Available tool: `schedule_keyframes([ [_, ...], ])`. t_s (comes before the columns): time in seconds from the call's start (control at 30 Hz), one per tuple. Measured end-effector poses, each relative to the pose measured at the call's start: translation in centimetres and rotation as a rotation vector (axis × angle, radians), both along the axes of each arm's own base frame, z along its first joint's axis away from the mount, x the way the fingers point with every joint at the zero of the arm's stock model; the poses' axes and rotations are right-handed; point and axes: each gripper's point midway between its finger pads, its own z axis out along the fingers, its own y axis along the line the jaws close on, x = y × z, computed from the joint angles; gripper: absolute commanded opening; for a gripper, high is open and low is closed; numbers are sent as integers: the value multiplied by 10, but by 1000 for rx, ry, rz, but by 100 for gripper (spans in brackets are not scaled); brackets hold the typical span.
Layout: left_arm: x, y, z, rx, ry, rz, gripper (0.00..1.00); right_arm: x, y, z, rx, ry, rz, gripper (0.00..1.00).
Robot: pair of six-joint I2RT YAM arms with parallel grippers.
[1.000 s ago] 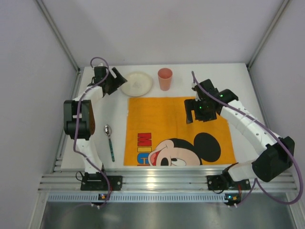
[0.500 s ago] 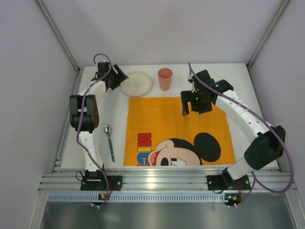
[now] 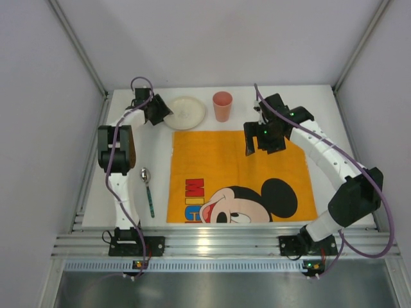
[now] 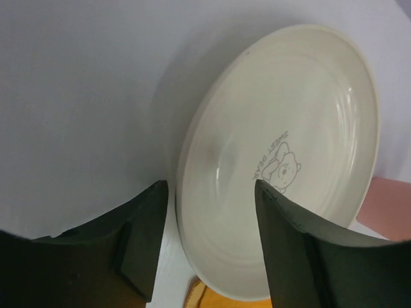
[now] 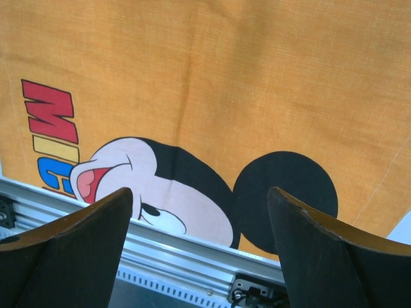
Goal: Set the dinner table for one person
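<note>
Plate grab looks like the step in hand. The left claw (image 4: 210, 192) is spread apart with the cream plate's (image 4: 289, 128) near rim right between its fingers, nothing pinched yet as far as I can tell. I'd ease further over the rim, get one finger under the lip, then squeeze gently so it doesn't skid on the white table (image 3: 159, 154) underneath. The right claw (image 5: 199, 199) hangs wide apart and empty above the orange Mickey mat (image 5: 192, 77), with the pink cup (image 3: 222, 106) off to its left.
</note>
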Motion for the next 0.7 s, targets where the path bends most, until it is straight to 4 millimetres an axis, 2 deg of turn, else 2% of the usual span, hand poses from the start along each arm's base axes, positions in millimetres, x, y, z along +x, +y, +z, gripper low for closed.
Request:
schedule_keyframes([
  [0.1, -1, -7, -13, -36, 21, -20, 38, 0, 0, 0, 1, 2, -5, 86],
  [0.13, -1, -9, -14, -46, 25, -25, 22, 0, 0, 0, 2, 3, -7, 86],
  [0.23, -5, -13, -20, -68, 45, -39, 0, 0, 1, 0, 6, 5, -13, 86],
  [0.37, -6, -16, -18, -79, 45, -54, 0, -1, 2, 0, 13, 10, -24, 86],
  [0.5, -15, -9, -1, -85, 31, -47, 0, 0, 0, 0, 8, 8, -32, 86],
  [0.6, -26, -3, 40, -108, -25, -52, 0, 2, -2, 2, -5, -7, -42, 85],
  [0.7, -45, -8, 100, -139, -131, -88, 0, 10, -10, 10, -35, -51, -78, 86],
])
